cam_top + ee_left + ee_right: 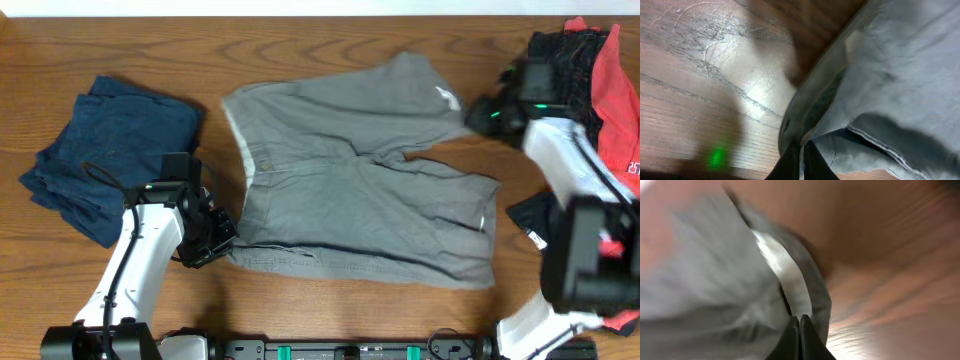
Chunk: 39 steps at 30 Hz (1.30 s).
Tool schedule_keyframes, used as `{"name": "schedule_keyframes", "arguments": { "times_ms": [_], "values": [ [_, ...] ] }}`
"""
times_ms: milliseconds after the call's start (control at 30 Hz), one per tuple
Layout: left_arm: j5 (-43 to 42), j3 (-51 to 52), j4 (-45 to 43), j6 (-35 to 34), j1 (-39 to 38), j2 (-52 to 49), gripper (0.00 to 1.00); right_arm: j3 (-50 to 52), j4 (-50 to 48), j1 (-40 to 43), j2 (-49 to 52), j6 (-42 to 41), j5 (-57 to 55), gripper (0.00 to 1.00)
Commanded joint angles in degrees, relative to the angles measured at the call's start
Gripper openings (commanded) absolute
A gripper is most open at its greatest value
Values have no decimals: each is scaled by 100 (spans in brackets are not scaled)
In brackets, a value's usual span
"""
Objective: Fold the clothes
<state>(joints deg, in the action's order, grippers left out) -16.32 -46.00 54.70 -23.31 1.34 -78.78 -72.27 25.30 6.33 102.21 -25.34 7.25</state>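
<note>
Nearest me, the left arm rises from the front edge of the bench (330,40). The left end effector (222,238) is pinched tight on the waistband corner of the grey shorts (370,200). The right arm bends in from the side, and the right end effector (478,116) is clamped on the far leg's hem beside a white label (446,97). Its wrist view is smeared. The shorts lie spread mid-bench on brown wood. Navy clothes (110,150) sit to the left, a black-patterned garment (562,50) and a red garment (618,90) at the far right, cut off by the frame.
</note>
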Motion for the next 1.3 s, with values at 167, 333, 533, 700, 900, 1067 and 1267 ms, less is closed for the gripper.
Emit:
{"name": "schedule_keyframes", "arguments": {
  "times_ms": [167, 333, 533, 700, 900, 1067, 1267],
  "values": [
    [55, -127, 7, 15, 24, 31, 6, -33, 957, 177, -404, -227, -275, 21],
    [55, -122, 28, 15, 24, 31, 6, -4, 1390, 175, -361, -26, -586, 26],
    [55, -122, 26, 15, 24, 31, 6, -4, 522, 181, -304, 962, -9, 28],
    [55, -122, 24, 15, 24, 31, 6, -4, -240, 186, 223, 1432, 739, 39],
    [55, -120, 22, 15, 24, 31, 6, -4, -1482, 184, 1180, 1493, 894, 54],
    [55, -120, 24, 13, 24, 31, 6, -4, -2452, 105, 1718, 1493, 960, 63],
    [55, -120, 24, 13, 24, 31, 6, -4, -3108, -55, 2221, 1493, 997, 66]
  ]
}}
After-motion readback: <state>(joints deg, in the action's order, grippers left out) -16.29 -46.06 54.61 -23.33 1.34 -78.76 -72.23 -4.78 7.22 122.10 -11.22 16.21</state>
